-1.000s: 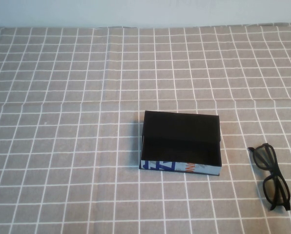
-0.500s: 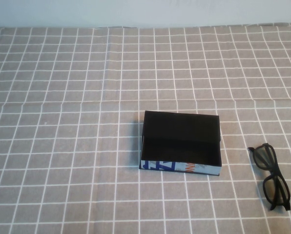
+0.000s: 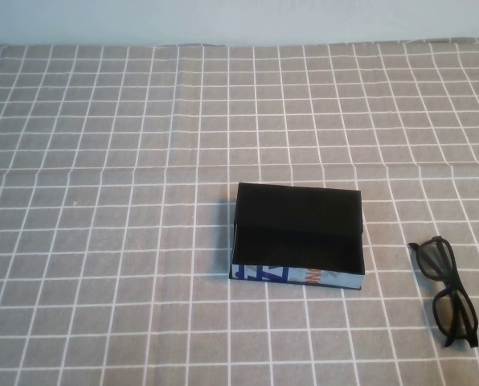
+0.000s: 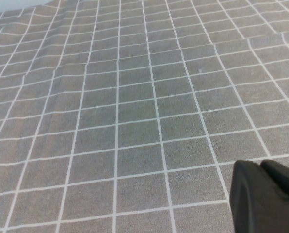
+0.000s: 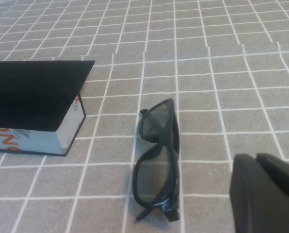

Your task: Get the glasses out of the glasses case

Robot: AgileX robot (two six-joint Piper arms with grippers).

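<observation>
While the left gripper (image 4: 265,196) hovers over bare cloth with its fingers together, the glasses case (image 3: 297,235) sits open and empty at centre. Right of it, apart, lie the black thick-framed glasses (image 3: 448,291), folded, near the right gripper (image 5: 265,194), also closed; a careless retreat could likely knock them.

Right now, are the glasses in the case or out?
Out. The glasses lie on the cloth to the right of the open case, apart from it. Neither pincer touches them.
</observation>
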